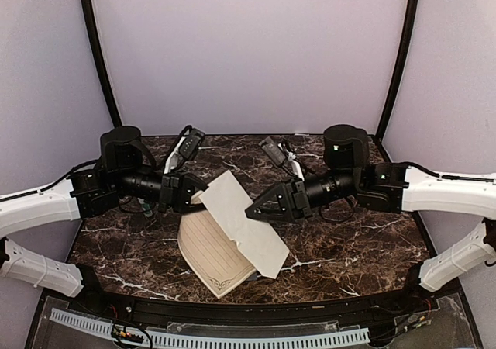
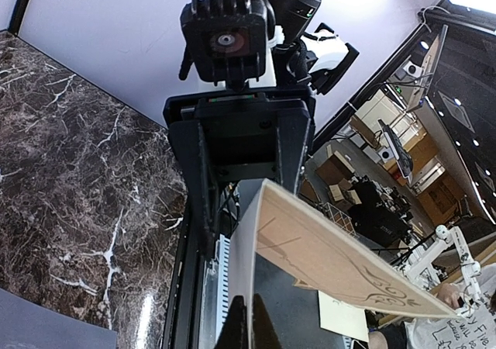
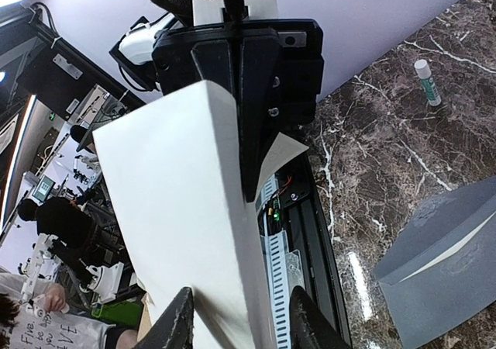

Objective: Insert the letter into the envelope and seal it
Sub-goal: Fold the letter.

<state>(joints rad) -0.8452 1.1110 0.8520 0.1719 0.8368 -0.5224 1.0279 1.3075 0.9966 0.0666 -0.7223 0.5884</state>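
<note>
Letter, one: cream-beige creased paper letter (image 1: 209,252) is hanging over the dark marble table (image 1: 349,240).
Grippers, two: left gripper (image 1: 194,198) is pinching the letter; right gripper (image 1: 249,212) is straddling it, jaws apart.
Envelope, one: grey-blue flat paper envelope (image 3: 442,264) is lying on the table.
Glue stick, one: white glue stick (image 3: 426,81) is resting beyond.

The cream, bordered letter (image 1: 244,225) stands tilted and half-folded; the grey-blue envelope (image 3: 446,260) lies flat.
</note>
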